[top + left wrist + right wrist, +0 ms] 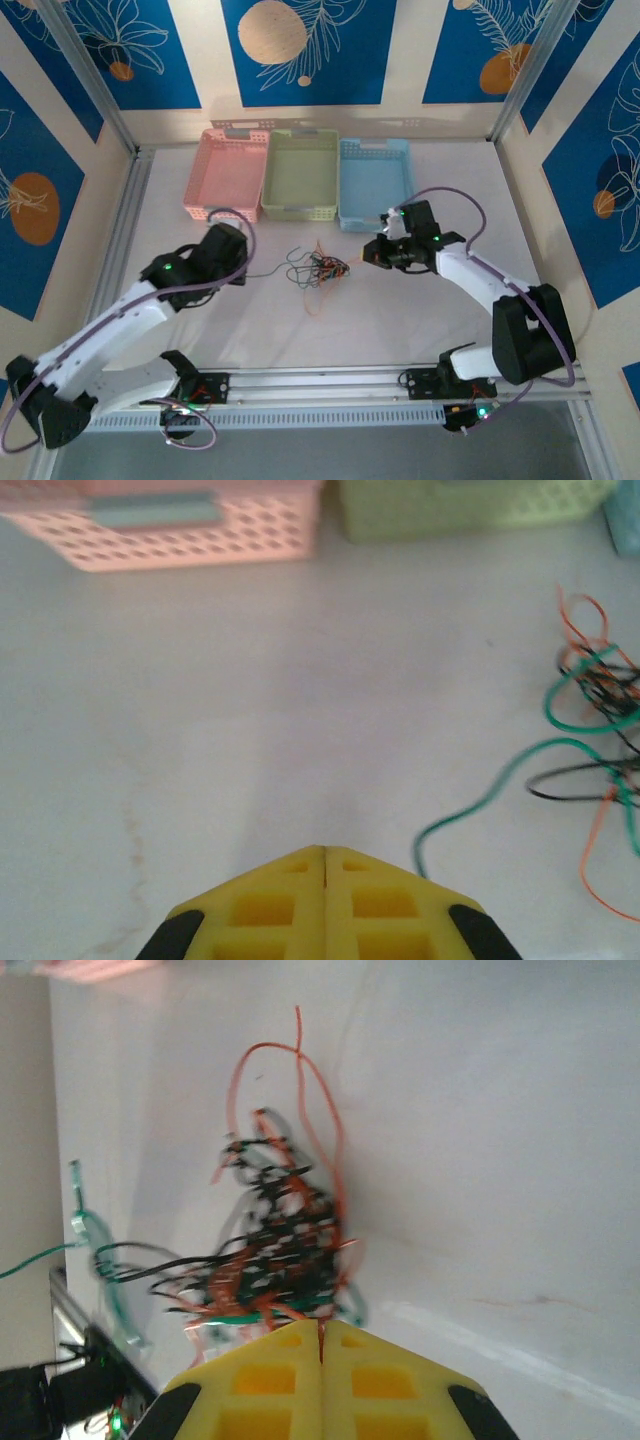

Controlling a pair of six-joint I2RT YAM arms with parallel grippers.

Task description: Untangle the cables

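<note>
Blue wall panels with white leaf outlines and orange discs, set between cream strips and metal frame posts, close in a pale white table [420, 320] whose surface shows faint scuffs. Along its far edge a pink basket [228, 175], a green basket [299, 172] and a blue basket [374, 180] stand side by side, touching. The cables [322, 268] lie in one knotted heap of black, orange-red and green wire near the middle of the table, between the two arms and well short of the baskets. The left claw [325, 852] has its yellow fingers pressed together with the end of a green wire between them. It is raised well above the table to the left of the heap, and the green strand ends at its tip. The right claw [322, 1328] is fully closed, its tip right at the near edge of the tangle. A thin reddish line runs along the seam between its fingers, but whether a wire is pinched there cannot be told.
</note>
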